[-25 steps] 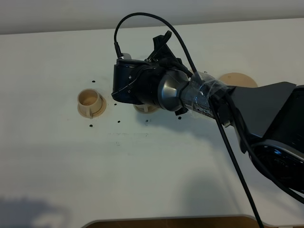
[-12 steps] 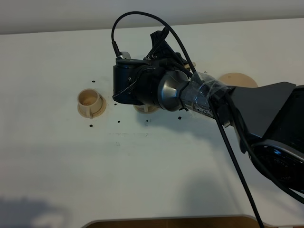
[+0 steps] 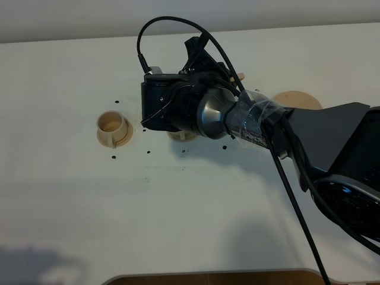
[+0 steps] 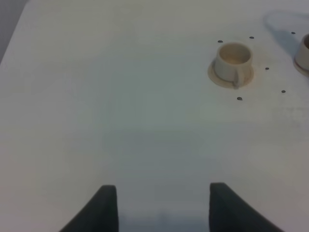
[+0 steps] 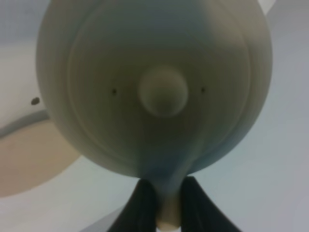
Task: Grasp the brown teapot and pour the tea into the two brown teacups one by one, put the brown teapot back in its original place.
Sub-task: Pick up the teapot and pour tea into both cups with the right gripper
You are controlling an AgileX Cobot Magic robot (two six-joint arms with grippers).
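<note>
In the right wrist view my right gripper is shut on the handle of the brown teapot, which fills the view with its knobbed lid towards the camera. In the exterior view the right arm reaches across the middle and hides nearly all of the teapot. One brown teacup stands on its saucer at the left. The other cup is under the arm; only its saucer edge shows. The wide saucer lies at the right, half hidden. My left gripper is open and empty, well short of the left cup.
Small dark dots mark the white table around the cups. A black cable loops above the right wrist. A tan curved shape lies beneath the teapot in the right wrist view. The second cup's edge shows in the left wrist view.
The right wrist has turned slightly and its gripper end has shifted a little towards the far side; the cable loop has moved with it. The cups and saucers have not moved.
</note>
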